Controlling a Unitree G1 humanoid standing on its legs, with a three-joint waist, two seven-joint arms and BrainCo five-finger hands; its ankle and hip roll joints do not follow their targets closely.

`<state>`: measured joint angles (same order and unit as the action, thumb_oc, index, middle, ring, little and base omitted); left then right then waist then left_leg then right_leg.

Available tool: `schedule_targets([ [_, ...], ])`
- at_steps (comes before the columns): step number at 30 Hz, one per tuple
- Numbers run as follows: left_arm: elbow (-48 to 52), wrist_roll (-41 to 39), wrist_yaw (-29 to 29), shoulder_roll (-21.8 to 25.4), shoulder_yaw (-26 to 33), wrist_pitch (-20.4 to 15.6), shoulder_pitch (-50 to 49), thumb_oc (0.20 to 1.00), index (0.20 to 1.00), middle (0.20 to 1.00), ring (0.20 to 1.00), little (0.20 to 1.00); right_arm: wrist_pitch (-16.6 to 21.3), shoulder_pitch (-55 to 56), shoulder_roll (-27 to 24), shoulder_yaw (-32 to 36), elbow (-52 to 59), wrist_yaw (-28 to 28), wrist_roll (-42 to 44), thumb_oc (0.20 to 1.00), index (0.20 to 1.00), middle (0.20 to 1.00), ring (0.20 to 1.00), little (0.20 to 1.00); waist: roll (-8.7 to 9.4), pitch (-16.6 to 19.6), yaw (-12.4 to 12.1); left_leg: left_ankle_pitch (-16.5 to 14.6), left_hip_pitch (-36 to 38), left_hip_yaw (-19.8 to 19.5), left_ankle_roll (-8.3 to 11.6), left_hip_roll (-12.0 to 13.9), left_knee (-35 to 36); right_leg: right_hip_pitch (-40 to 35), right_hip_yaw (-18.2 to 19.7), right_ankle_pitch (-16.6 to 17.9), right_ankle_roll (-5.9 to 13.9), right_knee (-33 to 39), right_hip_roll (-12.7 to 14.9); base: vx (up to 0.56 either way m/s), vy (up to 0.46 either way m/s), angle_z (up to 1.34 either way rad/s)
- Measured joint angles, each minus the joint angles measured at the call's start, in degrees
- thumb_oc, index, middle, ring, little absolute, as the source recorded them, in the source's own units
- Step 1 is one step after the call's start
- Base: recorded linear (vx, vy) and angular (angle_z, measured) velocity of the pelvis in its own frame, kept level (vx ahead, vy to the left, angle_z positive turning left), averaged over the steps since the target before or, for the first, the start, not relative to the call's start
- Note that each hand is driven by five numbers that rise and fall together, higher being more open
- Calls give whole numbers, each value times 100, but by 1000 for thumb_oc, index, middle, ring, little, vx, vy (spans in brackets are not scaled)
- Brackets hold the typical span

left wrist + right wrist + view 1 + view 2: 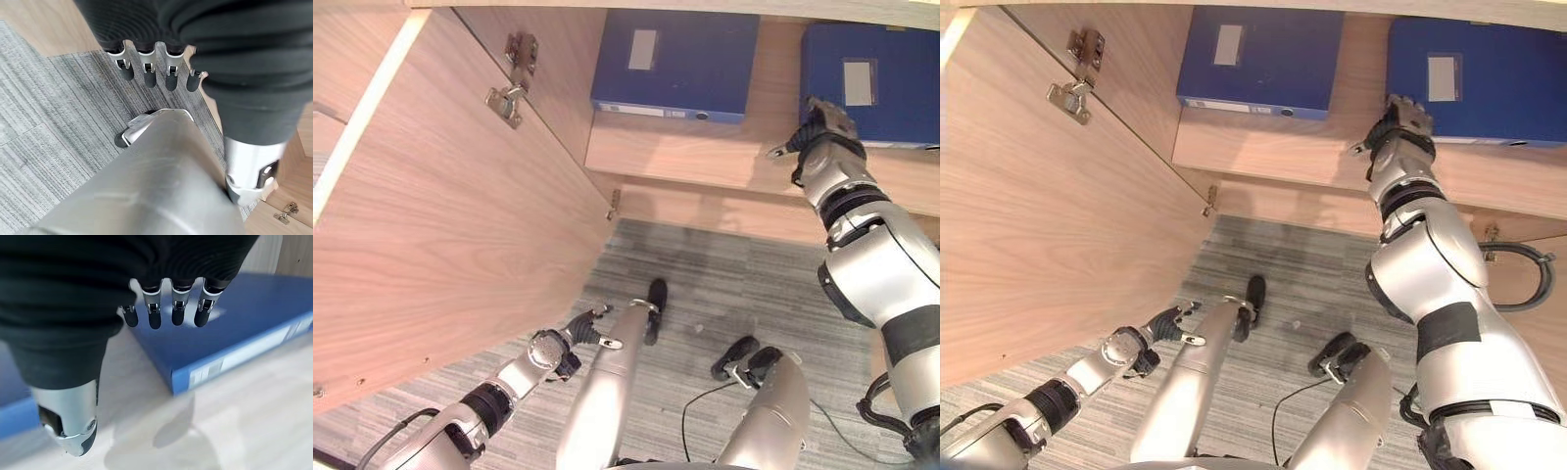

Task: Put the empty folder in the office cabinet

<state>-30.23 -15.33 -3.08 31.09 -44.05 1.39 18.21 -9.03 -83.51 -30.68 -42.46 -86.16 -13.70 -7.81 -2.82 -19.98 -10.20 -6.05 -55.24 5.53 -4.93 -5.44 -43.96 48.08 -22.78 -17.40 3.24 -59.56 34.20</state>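
Note:
Two blue folders lie flat on the cabinet shelf [705, 149], one on the left [675, 61] and one on the right [891, 88], each with a pale label on top. My right hand [822, 139] is raised to the shelf beside the right folder's left edge. Its fingers [154, 316] are straight, hold nothing, and hover over the near left corner of the right folder [230, 338]. My left hand [576, 333] hangs low near the floor, fingers [149, 73] relaxed and empty.
The cabinet's wooden door [440, 215] stands wide open on the left, with metal hinges [512, 76] on its inner face. Grey carpet [705, 284] lies below the shelf. A second wooden ledge [705, 211] runs under the shelf.

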Motion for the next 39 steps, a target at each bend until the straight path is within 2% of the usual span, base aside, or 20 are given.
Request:
schedule_targets([
  [8, -7, 69, -112, -27, -168, -4, -28, 1000, 1000, 1000, 1000, 1000, 2, 22, -362, -7, 10, -174, -3, 1000, 1000, 1000, 1000, 1000, -3, 26, -59, 22, 385, 36, -22, -35, 238, -263, -16, 55, 46, 136, 7, 6, 23, 1],
  [9, -3, 82, -92, -55, -29, -31, -167, 1000, 1000, 1000, 1000, 1000, 90, 431, -448, -32, 527, -426, -33, 1000, 1000, 1000, 1000, 1000, 50, 107, -5, 26, 388, 43, -21, -14, 289, -258, -6, 60, 50, 180, -9, -24, 35, 6],
  [10, -47, 89, -70, -117, 150, -38, -295, 1000, 1000, 1000, 1000, 1000, 215, 774, -408, 79, 855, -534, -66, 1000, 1000, 1000, 1000, 1000, 128, 161, 43, 26, 435, 66, -21, -17, 362, -259, 19, 104, 65, 201, 0, -17, 32, -6],
  [12, -187, 102, 5, -272, 169, -117, -457, 1000, 1000, 1000, 1000, 1000, 202, 1410, -82, 246, 800, -571, -65, 1000, 1000, 1000, 1000, 1000, 150, 176, 83, 48, 550, 101, -57, -13, 491, -243, 21, 334, -4, 219, -13, -6, 34, -31],
  [14, -441, 105, 77, -383, 296, -179, -480, 1000, 1000, 1000, 1000, 1000, 201, 1542, 149, 251, 758, -632, -199, 1000, 1000, 1000, 1000, 1000, 148, 176, 254, 48, 566, 133, -57, -5, 562, -273, 16, 333, -4, 351, -53, 13, -1, -19],
  [18, -658, 111, 178, -435, 358, -223, -440, 1000, 1000, 1000, 1000, 1000, 219, 1615, 225, 304, 684, -690, -301, 1000, 1000, 1000, 1000, 1000, 151, 174, 359, 53, 689, 132, -45, 26, 799, -416, -52, 390, 5, 644, -165, 21, -6, 0],
  [19, -773, 114, 243, -442, 366, -225, -458, 1000, 1000, 1000, 1000, 1000, 244, 1759, 283, 527, 694, -766, -306, 1000, 1000, 1000, 1000, 1000, 185, 156, 352, 90, 936, 155, 12, 26, 1114, -642, -159, 497, -10, 947, -200, 33, 6, 1],
  [21, -808, 115, 265, -451, 376, -228, -501, 1000, 1000, 1000, 1000, 1000, 243, 1975, 426, 643, 746, -861, -310, 1000, 1000, 1000, 1000, 1000, 185, 155, 423, -28, 1025, 184, -71, 20, 821, -754, -190, 472, -67, 1074, -192, 25, 7, -8],
  [22, -876, 112, 326, -533, 509, -264, -656, 1000, 1000, 1000, 1000, 1000, 268, 2152, 575, 760, 839, -979, -396, 1000, 1000, 1000, 1000, 1000, 169, 164, 471, -170, 1092, 145, -145, 63, 334, -863, -157, 373, 50, 1023, -227, 21, -20, -40],
  [23, -1132, 116, 402, -671, 666, -275, -815, 1000, 1000, 1000, 1000, 1000, 277, 2518, 843, 780, 1022, -1080, -484, 1000, 1000, 1000, 1000, 1000, 215, 183, 534, -309, 1416, 120, -15, 73, 467, -966, -31, 465, 251, 1071, -329, 15, -31, -43],
  [24, -1221, 117, 389, -696, 629, -269, -770, 1000, 1000, 1000, 1000, 1000, 264, 2707, 1017, 815, 976, -1054, -490, 1000, 1000, 1000, 1000, 1000, 253, 201, 598, -277, 1517, 120, -8, 65, 697, -990, 16, 537, 389, 1292, -382, 23, -58, -41],
  [25, -1337, 123, 448, -791, 736, -329, -741, 1000, 1000, 1000, 1000, 1000, 236, 3011, 1230, 917, 997, -1073, -512, 1000, 1000, 1000, 1000, 1000, 263, 208, 700, -110, 1656, 115, 10, 77, 1077, -1066, -1, 623, 535, 1586, -535, 32, -53, -20],
  [27, -1475, 125, 509, -852, 788, -337, -755, 1000, 1000, 1000, 1000, 1000, 253, 3315, 1424, 937, 1003, -1041, -511, 1000, 1000, 1000, 1000, 1000, 264, 208, 779, 117, 1861, 112, -38, 77, 1484, -1216, -32, 854, 642, 1920, -646, 34, -52, -14],
  [28, -1530, 140, 535, -854, 808, -345, -785, 1000, 1000, 1000, 1000, 1000, 253, 3502, 1517, 935, 959, -999, -510, 1000, 1000, 1000, 1000, 1000, 264, 208, 833, 270, 2028, 98, -56, 82, 1765, -1341, -127, 990, 601, 2090, -705, 36, -74, -7],
  [31, -1739, 239, 602, -904, 916, -398, -834, 1000, 1000, 1000, 1000, 1000, 272, 3740, 1544, 935, 983, -988, -512, 1000, 1000, 1000, 1000, 1000, 262, 208, 906, 466, 2352, 26, 20, 129, 2215, -1627, -262, 1000, 596, 2420, -842, 34, -88, -4],
  [32, -1834, 244, 633, -919, 997, -401, -1001, 1000, 1000, 1000, 1000, 1000, 281, 3786, 1589, 927, 1003, -969, -514, 1000, 1000, 1000, 1000, 1000, 262, 211, 971, 602, 2613, 18, 125, 243, 2511, -1883, -358, 1087, 468, 2675, -1035, 51, -162, -14],
  [34, -1929, 336, 630, -975, 1066, -398, -1095, 1000, 1000, 1000, 1000, 1000, 364, 3929, 1574, 928, 1150, -943, -523, 1000, 1000, 1000, 1000, 1000, 254, 244, 991, 700, 2825, -8, 273, 366, 2792, -2064, -455, 1082, 392, 2860, -1208, 53, -137, -13],
  [36, -1991, 341, 614, -1050, 1283, -417, -1262, 1000, 1000, 1000, 1000, 1000, 443, 4131, 1617, 936, 1226, -860, -582, 1000, 1000, 1000, 1000, 1000, 256, 358, 972, 863, 2994, -24, 380, 464, 3067, -2188, -516, 1100, 335, 3104, -1394, 58, -106, -11],
  [37, -2133, 349, 610, -1087, 1445, -407, -1456, 1000, 1000, 1000, 1000, 1000, 477, 4364, 1681, 932, 1228, -739, -695, 1000, 1000, 1000, 1000, 1000, 238, 518, 978, 1009, 3236, -36, 445, 582, 3421, -2350, -576, 1099, 173, 3284, -1580, 83, -127, -12],
  [39, -2255, 366, 596, -1119, 1528, -403, -1585, 1000, 1000, 1000, 1000, 1000, 481, 4563, 1680, 939, 1225, -677, -695, 1000, 1000, 1000, 1000, 1000, 216, 746, 989, 1055, 3315, -43, 510, 648, 3576, -2361, -617, 1009, 54, 3294, -1641, 84, -128, -7],
])
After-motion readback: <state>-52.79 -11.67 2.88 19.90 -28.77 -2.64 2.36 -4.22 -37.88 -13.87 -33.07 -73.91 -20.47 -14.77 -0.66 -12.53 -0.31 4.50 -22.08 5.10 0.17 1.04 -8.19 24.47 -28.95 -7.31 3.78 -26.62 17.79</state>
